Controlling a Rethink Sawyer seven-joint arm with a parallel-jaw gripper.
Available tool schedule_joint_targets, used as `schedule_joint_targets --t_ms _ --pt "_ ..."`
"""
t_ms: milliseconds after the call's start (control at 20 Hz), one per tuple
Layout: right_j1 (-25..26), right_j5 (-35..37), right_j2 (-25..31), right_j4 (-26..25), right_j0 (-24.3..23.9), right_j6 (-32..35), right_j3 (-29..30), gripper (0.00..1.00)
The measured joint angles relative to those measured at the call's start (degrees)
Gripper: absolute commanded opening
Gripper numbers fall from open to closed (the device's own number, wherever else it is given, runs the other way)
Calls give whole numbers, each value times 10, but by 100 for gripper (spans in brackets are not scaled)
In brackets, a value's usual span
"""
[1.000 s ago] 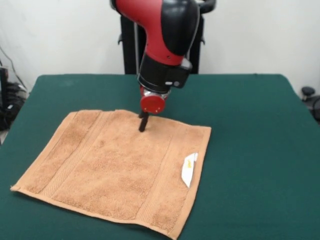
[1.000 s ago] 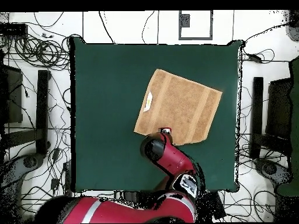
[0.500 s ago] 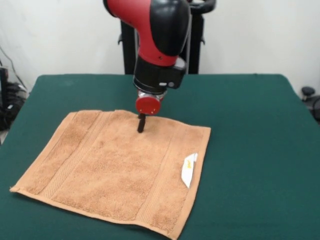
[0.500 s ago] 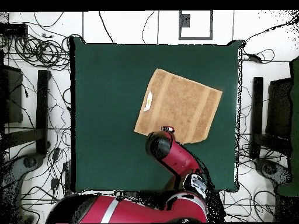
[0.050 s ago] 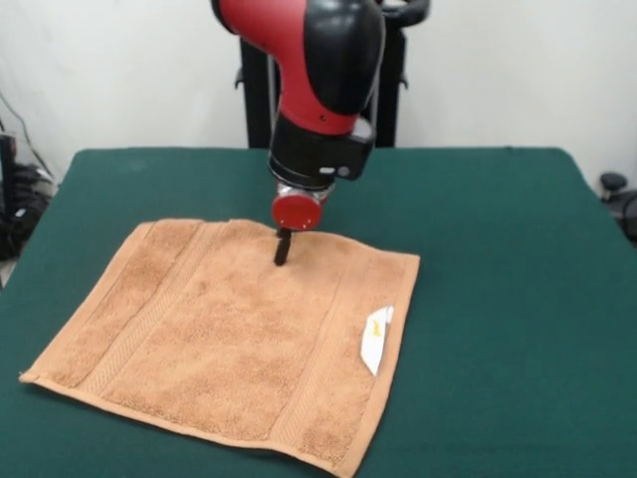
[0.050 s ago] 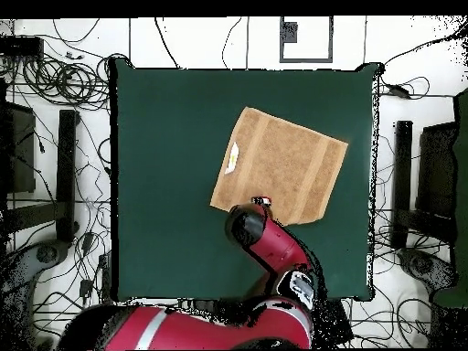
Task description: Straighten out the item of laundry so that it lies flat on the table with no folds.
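Observation:
The orange-tan towel [image 5: 229, 329] lies spread on the green table [image 5: 498, 299], with woven bands running near two sides and a white label [image 5: 376, 337] at its right edge. No fold shows; the near edge lifts slightly at the front corner. My gripper [image 5: 282, 251] points down and is shut, its thin black tip touching the towel close to the far edge. In the overhead view the towel [image 6: 279, 166] sits right of the table's [image 6: 164, 137] centre, label [image 6: 232, 158] on its left edge, and the arm's wrist [image 6: 249, 224] covers the gripper.
The red and black arm [image 5: 318, 90] comes down over the far middle of the table. Cables and stands [image 6: 55, 82] lie on the floor around the table in the overhead view.
The arm's wrist swayed slightly left and back; the gripper tip stays at nearly the same spot on the towel. The towel has not moved.

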Motion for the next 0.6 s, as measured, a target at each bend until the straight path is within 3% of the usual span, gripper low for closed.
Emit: schedule_joint_targets --t_ms 350,600 --pt "42 31 -55 79 66 0 -30 100" --pt "85 94 -108 119 110 10 -78 100"
